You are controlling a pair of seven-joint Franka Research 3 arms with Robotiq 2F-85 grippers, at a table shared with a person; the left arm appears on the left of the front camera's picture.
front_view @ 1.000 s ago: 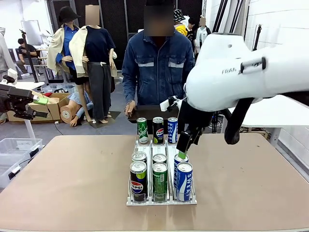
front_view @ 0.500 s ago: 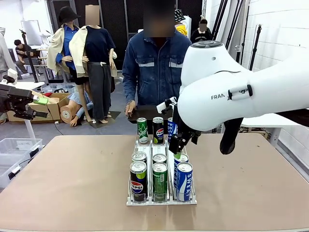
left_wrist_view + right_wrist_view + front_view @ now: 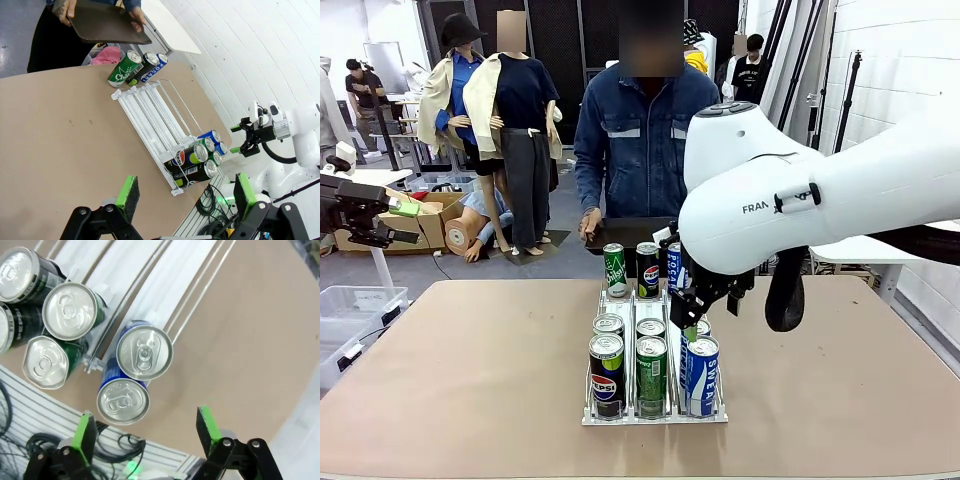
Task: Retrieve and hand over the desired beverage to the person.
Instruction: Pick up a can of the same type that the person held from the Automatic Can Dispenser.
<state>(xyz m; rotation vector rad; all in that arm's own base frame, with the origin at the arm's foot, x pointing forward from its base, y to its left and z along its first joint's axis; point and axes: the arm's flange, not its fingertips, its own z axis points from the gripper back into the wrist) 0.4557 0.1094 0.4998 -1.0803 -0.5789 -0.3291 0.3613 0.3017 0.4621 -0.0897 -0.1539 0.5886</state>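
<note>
Right end effector (image 3: 146, 426): fingers apart, hovering over the blue cans (image 3: 144, 351) just ahead of it, probably lining up a top grasp. Left end effector (image 3: 186, 192): apart, holding nothing. Person (image 3: 645, 140) stands beyond, tray (image 3: 107, 22) out to receive.

My right arm (image 3: 790, 205) has turned almost in place above the rack, and its white bulk now hides part of the far blue can (image 3: 674, 268). My right fingers (image 3: 690, 334) have dropped slightly, almost in place, above the front blue cans (image 3: 701, 372).
</note>
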